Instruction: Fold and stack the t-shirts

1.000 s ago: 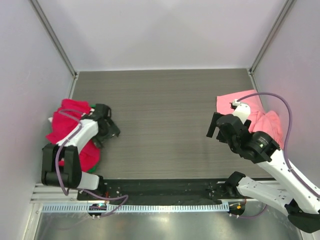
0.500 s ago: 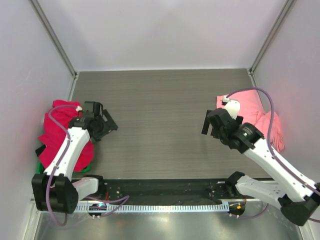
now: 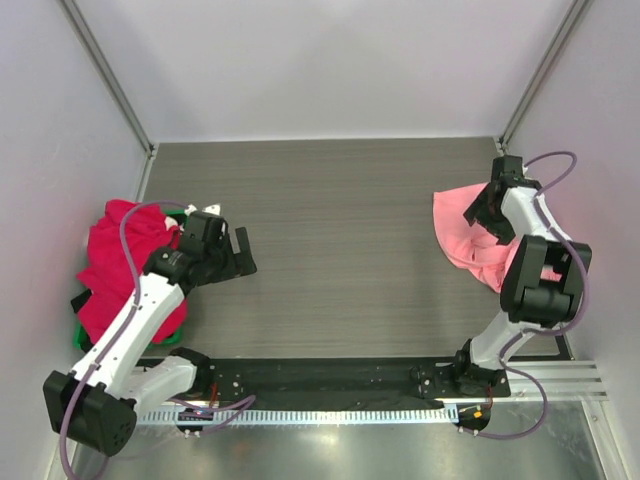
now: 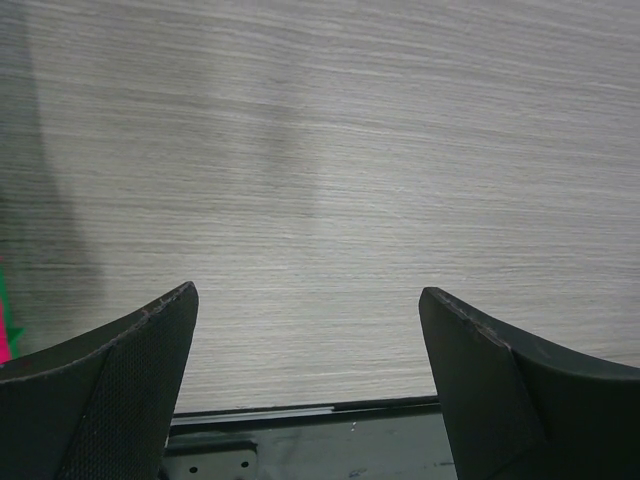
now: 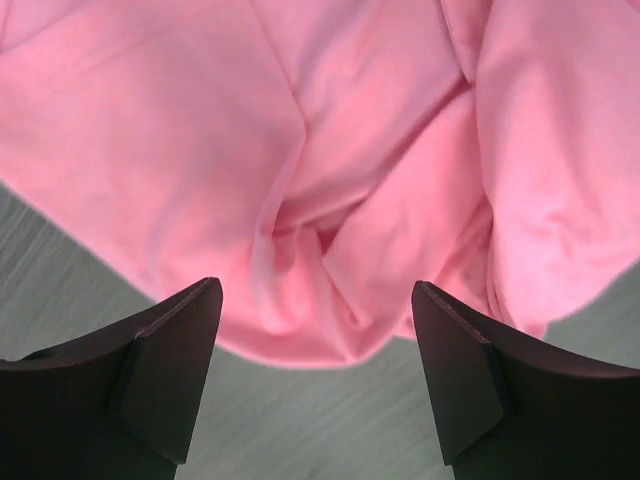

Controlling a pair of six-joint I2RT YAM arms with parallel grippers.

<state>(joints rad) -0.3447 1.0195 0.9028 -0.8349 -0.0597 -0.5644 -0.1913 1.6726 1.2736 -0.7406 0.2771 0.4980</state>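
- Two arms are reaching out over the dark wood-grain table (image 3: 340,200), one toward each side wall
- The left gripper (image 3: 240,256) is hanging over bare tabletop, just right of the red heap; its fingers are spread wide and are carrying nothing
- From the left wrist camera, the left gripper (image 4: 305,300) is framing only grey grain of the table (image 4: 320,150) between its two dark fingers; a sliver of green and magenta is peeking in at the far left edge
- The crimson t-shirts (image 3: 115,255) are lying bunched in a rumpled pile by the left wall; they are sitting on the green tray (image 3: 78,338), which is showing only at the pile's edges
- The right gripper (image 3: 484,208) is poised at the far right, over the upper part of the salmon-pink t-shirt (image 3: 468,245); that shirt is lying crumpled on the table close to the right wall
- On the right wrist camera, the right gripper (image 5: 315,290) is looking straight down on the salmon-pink t-shirt (image 5: 330,130); both fingers are parted with deep pink folds filling the view between them; the cloth's lower edge is curving across grey table
- Whether those fingertips are touching the cloth, I cannot tell; nothing is pinched between them
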